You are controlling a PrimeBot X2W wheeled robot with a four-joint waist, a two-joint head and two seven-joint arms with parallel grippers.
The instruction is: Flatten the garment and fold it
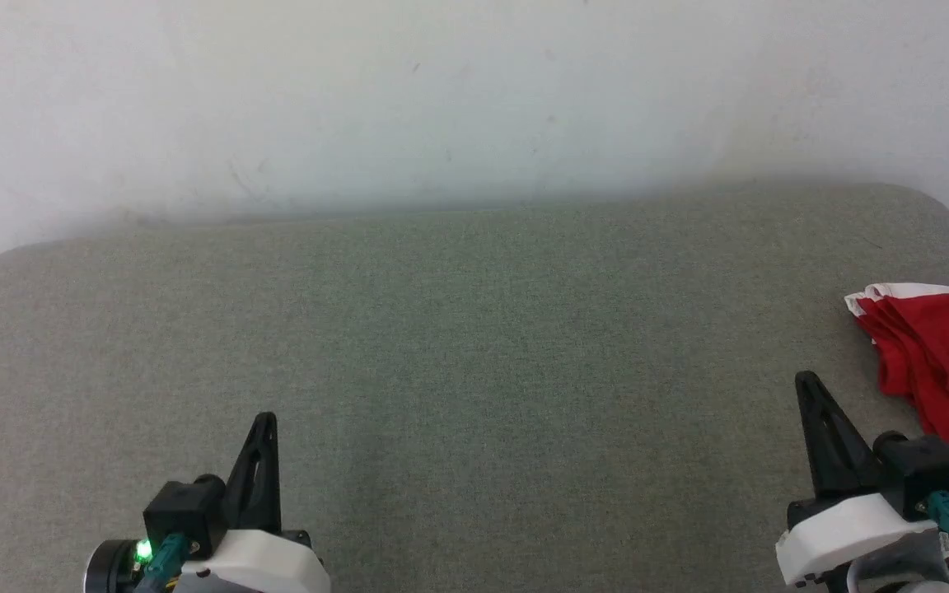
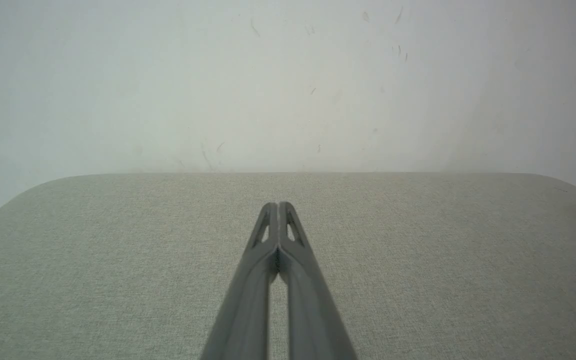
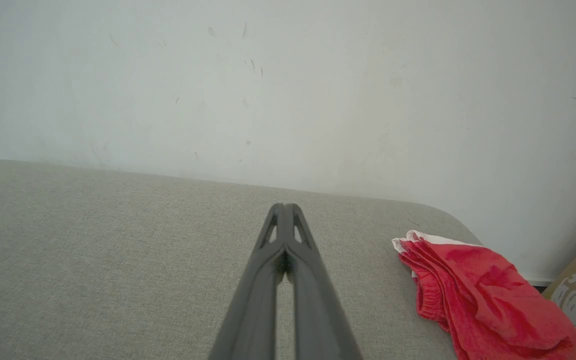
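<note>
Left end effector (image 2: 278, 205), right end effector (image 3: 284, 206) tips together, empty; garment (image 1: 948, 358) bunched, R edge of pad (image 1: 474, 371).

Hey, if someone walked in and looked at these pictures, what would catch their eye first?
The crumpled red garment with white trim, bunched at the right edge of the grey-green padded surface. Next, the left tool and right tool, both shut and holding nothing, pointing across the bare fabric.
</note>
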